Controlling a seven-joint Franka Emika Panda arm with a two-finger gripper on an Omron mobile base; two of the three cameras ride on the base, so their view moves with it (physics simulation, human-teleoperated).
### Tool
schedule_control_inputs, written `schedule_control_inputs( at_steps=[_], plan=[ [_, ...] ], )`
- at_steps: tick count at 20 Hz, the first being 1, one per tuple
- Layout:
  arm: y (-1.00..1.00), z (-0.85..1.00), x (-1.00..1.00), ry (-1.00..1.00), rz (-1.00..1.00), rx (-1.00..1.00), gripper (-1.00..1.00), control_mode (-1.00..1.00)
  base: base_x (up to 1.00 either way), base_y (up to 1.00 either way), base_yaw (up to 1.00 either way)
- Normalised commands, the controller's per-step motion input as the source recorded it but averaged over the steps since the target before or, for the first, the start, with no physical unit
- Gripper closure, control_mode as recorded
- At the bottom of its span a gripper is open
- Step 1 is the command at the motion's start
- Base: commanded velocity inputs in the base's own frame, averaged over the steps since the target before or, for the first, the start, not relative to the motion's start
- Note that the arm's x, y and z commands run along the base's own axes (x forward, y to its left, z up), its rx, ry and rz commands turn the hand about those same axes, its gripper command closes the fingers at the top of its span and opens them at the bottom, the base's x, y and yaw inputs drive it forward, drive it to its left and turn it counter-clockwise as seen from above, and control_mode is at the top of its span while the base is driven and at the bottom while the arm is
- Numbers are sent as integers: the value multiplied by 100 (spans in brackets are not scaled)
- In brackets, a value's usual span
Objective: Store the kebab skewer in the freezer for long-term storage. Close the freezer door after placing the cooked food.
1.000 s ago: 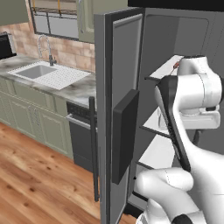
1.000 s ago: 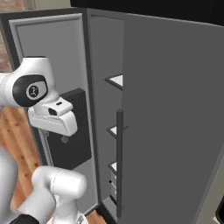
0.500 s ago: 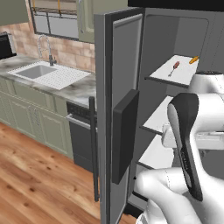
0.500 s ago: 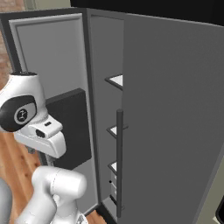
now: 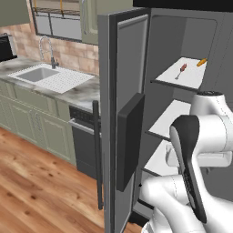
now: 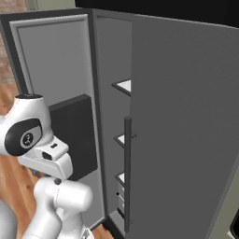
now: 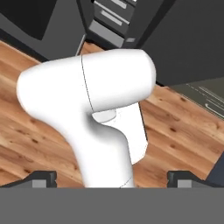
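Kebab skewer (image 5: 181, 68) on top white freezer (image 5: 182, 41) shelf; freezer door (image 5: 124, 113) open. Wood floor (image 5: 36, 182), marble counter (image 5: 86, 88), sink (image 5: 36, 74). Gripper (image 7: 111, 179) spread wide, empty.

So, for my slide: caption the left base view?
Kebab skewer on freezer shelf, freezer door open.

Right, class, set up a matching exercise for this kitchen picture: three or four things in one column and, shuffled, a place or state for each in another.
Things:
1. kebab skewer
2. freezer door
3. gripper
4. sink

Places or states:
A. standing open
B. lying on the top freezer shelf
C. set in the counter, under a tap
D. jaws wide apart, empty

Pairs: 1-B, 2-A, 3-D, 4-C
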Motion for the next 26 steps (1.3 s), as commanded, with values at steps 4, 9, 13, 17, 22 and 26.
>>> schedule_control_inputs(
  at_steps=[4, 9, 13, 17, 22, 26],
  plan=[
    [0, -5, 0, 5, 0, 0, -100, -100, 0, 0, 0],
    [0, 0, 0, 0, 0, 0, -100, -100, 0, 0, 0],
    [0, 0, 0, 0, 0, 0, -100, -100, 0, 0, 0],
    [0, 0, -9, 0, 0, 0, -100, 100, -23, 0, -2],
    [0, 0, 0, 0, 0, 0, -100, 100, -59, 1, -21],
    [0, 0, 0, 0, 0, 0, -100, 100, -58, 19, -36]
  ],
)
